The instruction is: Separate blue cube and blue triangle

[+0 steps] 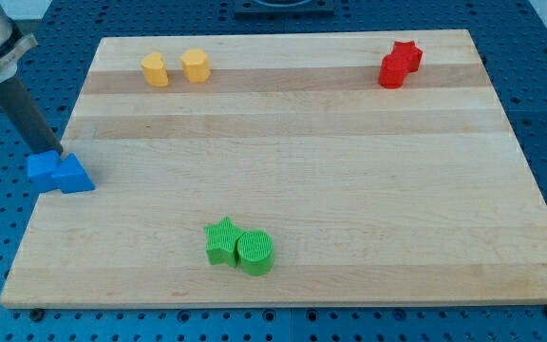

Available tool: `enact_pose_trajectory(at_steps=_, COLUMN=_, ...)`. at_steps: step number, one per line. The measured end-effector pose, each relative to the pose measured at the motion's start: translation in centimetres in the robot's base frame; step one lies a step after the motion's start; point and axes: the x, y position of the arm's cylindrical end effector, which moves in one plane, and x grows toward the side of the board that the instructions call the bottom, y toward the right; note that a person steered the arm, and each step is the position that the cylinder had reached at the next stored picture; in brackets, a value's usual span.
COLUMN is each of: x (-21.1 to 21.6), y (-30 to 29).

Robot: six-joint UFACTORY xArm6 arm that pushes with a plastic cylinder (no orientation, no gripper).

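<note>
The rod has no fingers; my tip touches the blue cube and blue triangle. Both blocks touch at the desk's left edge. The rod slants in from upper left.

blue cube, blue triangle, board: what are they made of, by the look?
Blue cube and blue triangle: probably plastic, matte, saturated even colour; possibly 3D-printed, as fine ridges show on the green blocks. Board: light wood, visible grain and plank bands, smooth satin finish. My tip sits just above where the two meet.

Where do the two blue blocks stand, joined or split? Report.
Joined. The blue cube touches the blue triangle at the board's left edge; my tip sits just above them.
</note>
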Motion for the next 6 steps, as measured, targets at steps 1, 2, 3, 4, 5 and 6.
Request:
enact_pose_trajectory(at_steps=1, x=1.0, y=0.0)
enact_pose_trajectory(at_steps=2, x=1.4, y=0.3)
enact_pose_trajectory(at_steps=3, x=1.5, y=0.7)
enact_pose_trajectory(at_steps=4, x=3.7, y=1.5)
enact_pose_trajectory(at_steps=5, x=4.8, y=3.5)
enact_pose_trajectory(at_steps=6, x=5.3, y=5.8)
